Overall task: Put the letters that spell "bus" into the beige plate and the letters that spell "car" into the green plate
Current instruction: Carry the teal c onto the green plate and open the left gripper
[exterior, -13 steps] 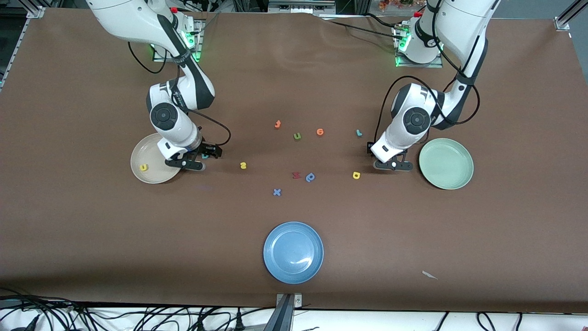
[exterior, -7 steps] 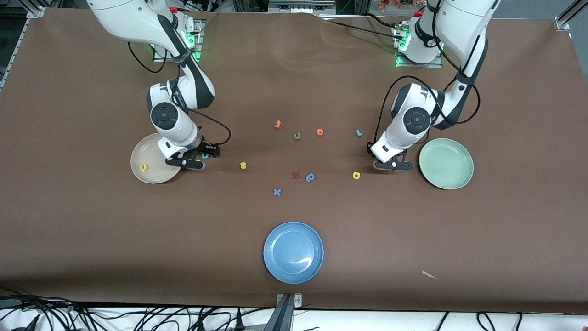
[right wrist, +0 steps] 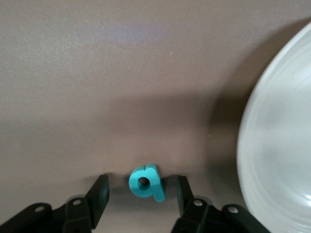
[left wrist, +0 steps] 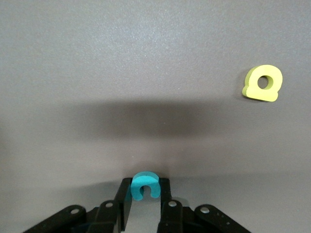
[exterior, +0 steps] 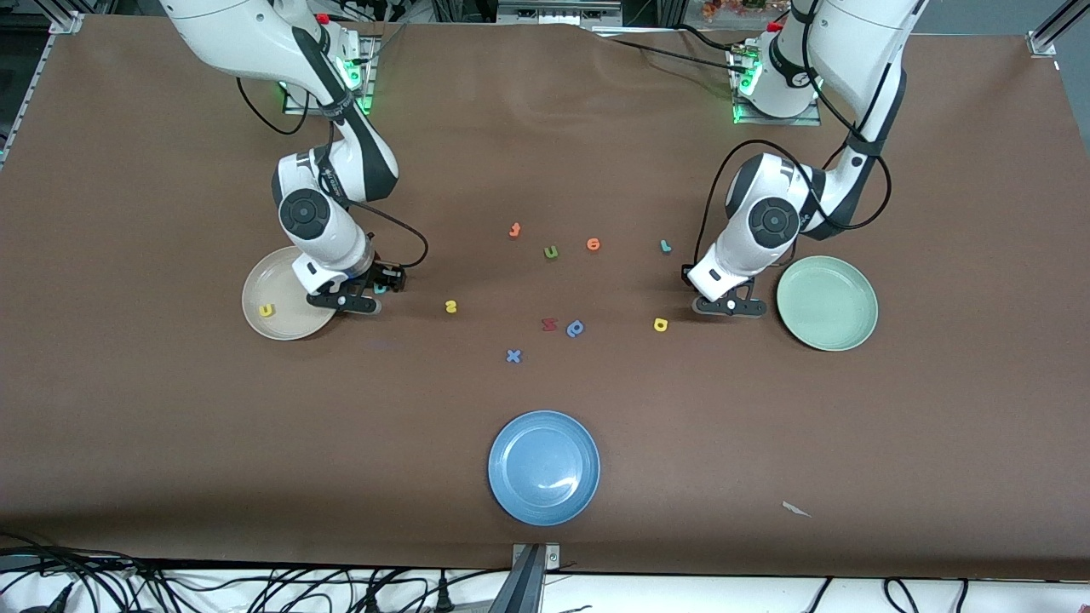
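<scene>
Front view: my right claw point(exterior: 375, 288) is down on the tabletop point(exterior: 545, 136) just beside the beige plate point(exterior: 264, 289), yellow-orange u point(exterior: 266, 311) already in it. My left claw point(exterior: 724, 305) is down near the green plate point(exterior: 839, 319), which is bare. Yellow s point(exterior: 450, 306), yellow a point(exterior: 660, 324) and teal-blue r point(exterior: 665, 246) lie loose.

Left wrist view: jaws narrow, pads touching the teal c point(left wrist: 145, 185). Judgement: finish the squeeze before lifting, lift straight up.

Right wrist view: jaws about half open either side of the teal b point(right wrist: 146, 182), not yet touching. Keep it centred, close evenly so it doesn't twist out.
</scene>
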